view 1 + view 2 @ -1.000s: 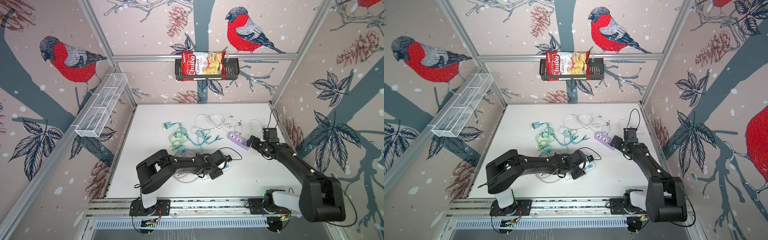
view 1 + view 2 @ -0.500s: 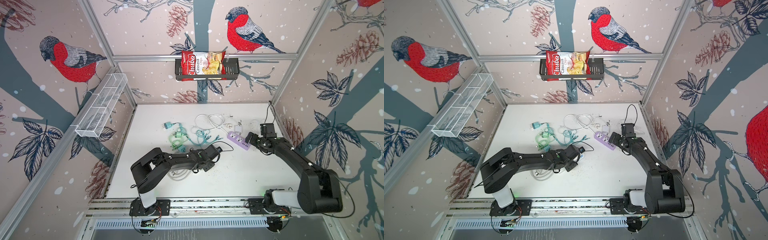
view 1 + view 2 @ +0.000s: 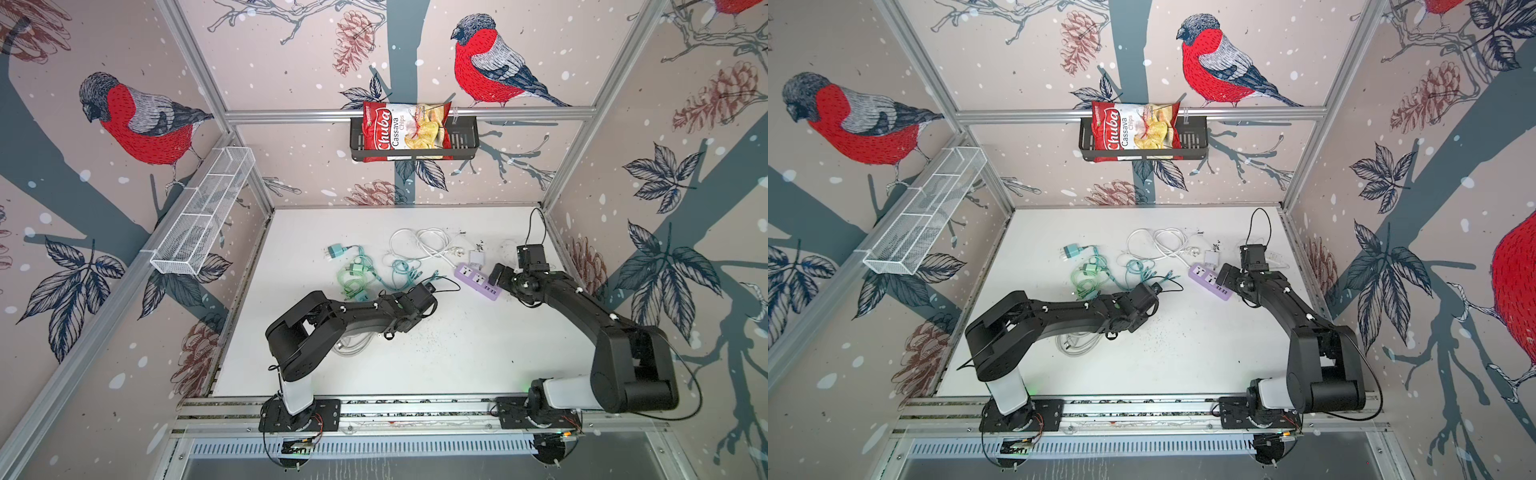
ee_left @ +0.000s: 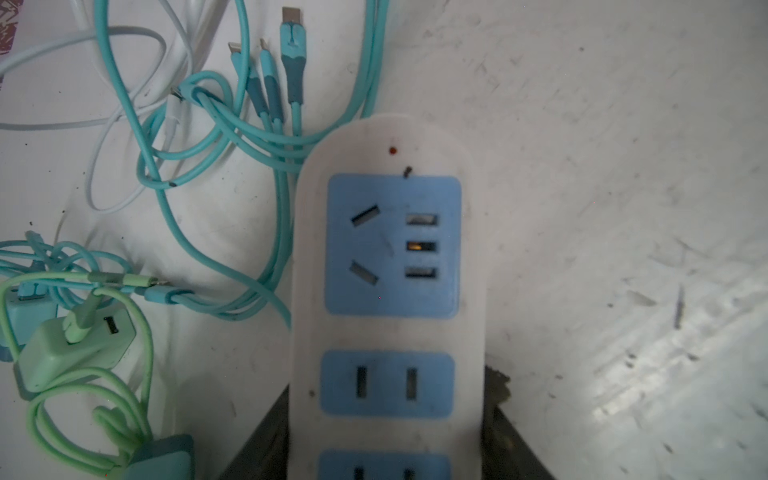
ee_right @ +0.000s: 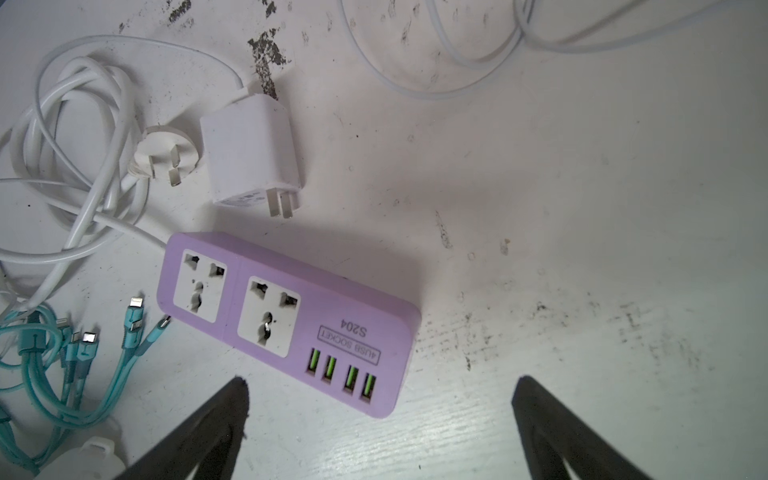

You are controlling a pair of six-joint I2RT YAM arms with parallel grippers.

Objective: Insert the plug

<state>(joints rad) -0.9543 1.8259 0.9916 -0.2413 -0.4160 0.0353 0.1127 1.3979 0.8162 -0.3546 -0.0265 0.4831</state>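
The white charger plug (image 5: 251, 149) lies flat on the table (image 5: 582, 187), not inserted, its prongs pointing at the purple power strip (image 5: 286, 320) just beside it. The right gripper (image 5: 381, 386) hovers over the strip's USB end, jaws spread wide and empty. The left gripper (image 4: 384, 424) clamps a white-and-blue power strip (image 4: 386, 249) beside teal cables (image 4: 249, 137).

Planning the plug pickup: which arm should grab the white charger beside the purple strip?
Right. The right gripper hangs open and empty near the white charger, while the left gripper is clamped on the white power strip.
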